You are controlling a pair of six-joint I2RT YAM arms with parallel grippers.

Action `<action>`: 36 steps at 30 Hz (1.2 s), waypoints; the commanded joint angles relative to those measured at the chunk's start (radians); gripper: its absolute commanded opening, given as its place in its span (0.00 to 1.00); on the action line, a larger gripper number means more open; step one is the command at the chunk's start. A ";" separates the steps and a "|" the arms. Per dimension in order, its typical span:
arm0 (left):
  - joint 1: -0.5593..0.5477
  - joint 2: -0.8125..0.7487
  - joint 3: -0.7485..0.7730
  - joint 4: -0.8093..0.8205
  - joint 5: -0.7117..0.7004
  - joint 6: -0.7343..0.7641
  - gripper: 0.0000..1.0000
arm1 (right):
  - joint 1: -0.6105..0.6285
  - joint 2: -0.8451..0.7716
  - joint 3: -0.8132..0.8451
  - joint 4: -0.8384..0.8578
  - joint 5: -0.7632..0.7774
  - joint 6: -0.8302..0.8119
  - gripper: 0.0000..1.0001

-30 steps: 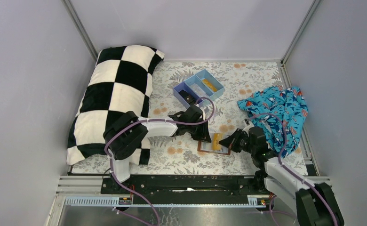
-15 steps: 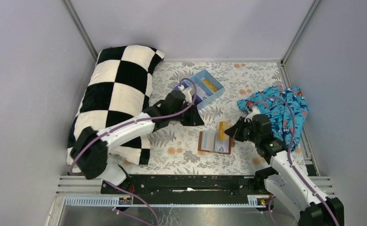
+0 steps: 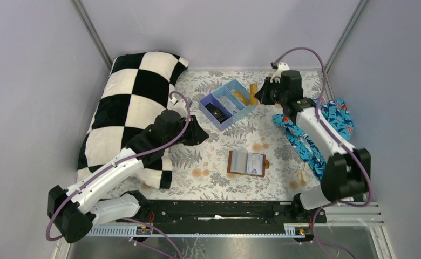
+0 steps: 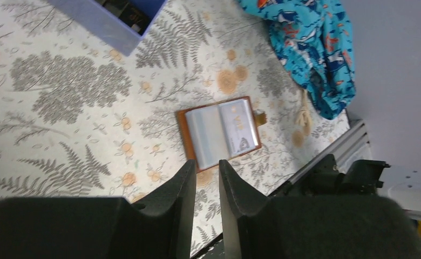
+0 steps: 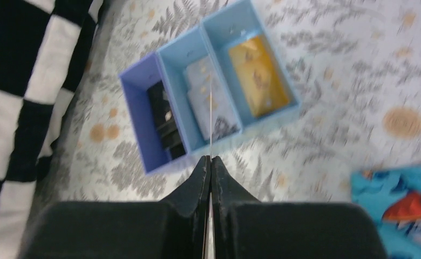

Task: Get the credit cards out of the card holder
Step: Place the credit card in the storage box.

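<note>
The brown card holder (image 3: 246, 163) lies open on the floral cloth with pale cards in its slots; it also shows in the left wrist view (image 4: 219, 132). My right gripper (image 3: 259, 95) is shut on a yellow-gold credit card (image 3: 253, 90) and holds it upright above the blue tray's right end. In the right wrist view the card is a thin edge-on line (image 5: 210, 108) between my right gripper's closed tips (image 5: 210, 158). My left gripper (image 3: 202, 136) is slightly open and empty, left of the holder and above the cloth (image 4: 206, 163).
The blue three-compartment tray (image 3: 227, 122) holds a black object (image 5: 164, 120), whitish cards (image 5: 207, 100) and a yellow card (image 5: 258, 75). A checkered pillow (image 3: 130, 108) lies left. A blue patterned cloth (image 3: 321, 129) lies right.
My right gripper lifted the yellow card off the card holder and carried it to the far side over the tray. My left arm drew back leftward from the holder.
</note>
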 commanded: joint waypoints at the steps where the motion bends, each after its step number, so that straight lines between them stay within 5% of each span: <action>1: 0.007 -0.056 -0.070 0.001 -0.076 0.021 0.26 | -0.027 0.191 0.217 -0.026 -0.025 -0.154 0.00; 12: 0.008 -0.139 -0.143 0.000 0.030 0.020 0.27 | -0.033 0.693 0.789 -0.366 -0.104 -0.395 0.00; 36: 0.010 -0.130 -0.153 0.016 0.052 0.011 0.27 | -0.033 0.784 0.794 -0.573 -0.429 -0.406 0.00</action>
